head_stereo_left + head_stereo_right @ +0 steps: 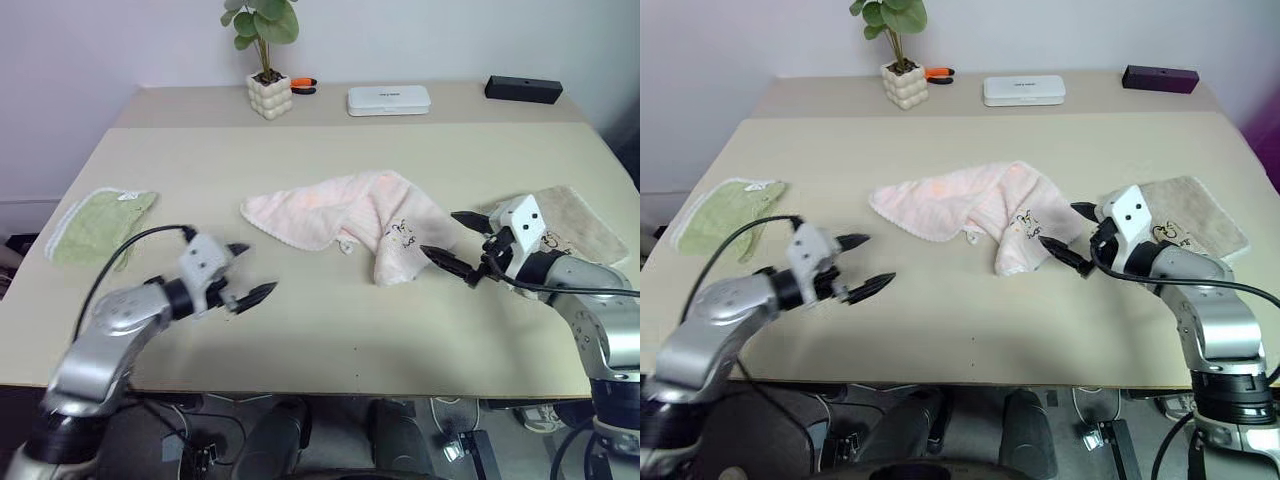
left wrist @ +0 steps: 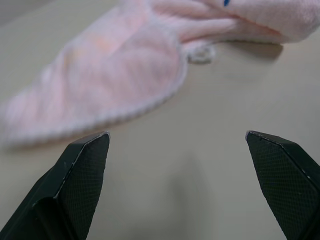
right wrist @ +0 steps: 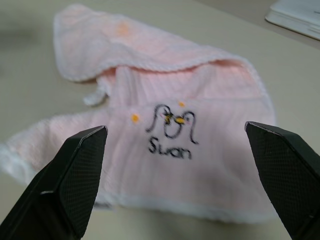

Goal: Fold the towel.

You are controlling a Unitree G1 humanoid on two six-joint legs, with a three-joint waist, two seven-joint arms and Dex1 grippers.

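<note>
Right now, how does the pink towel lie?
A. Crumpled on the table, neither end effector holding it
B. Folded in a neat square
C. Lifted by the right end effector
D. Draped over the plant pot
A: the pink towel lies rumpled on the table, with the left end effector and right end effector both open and short of it.

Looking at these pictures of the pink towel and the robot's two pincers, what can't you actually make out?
- Towel: crumpled, its own folds hide the underside and full outline.
- Beige cloth: the right pincer and its arm cover its near end in the eye views.
- White box and black box: lettering too small.
- Left pincer: open, aimed at the towel; far end blurred in its wrist view.
</note>
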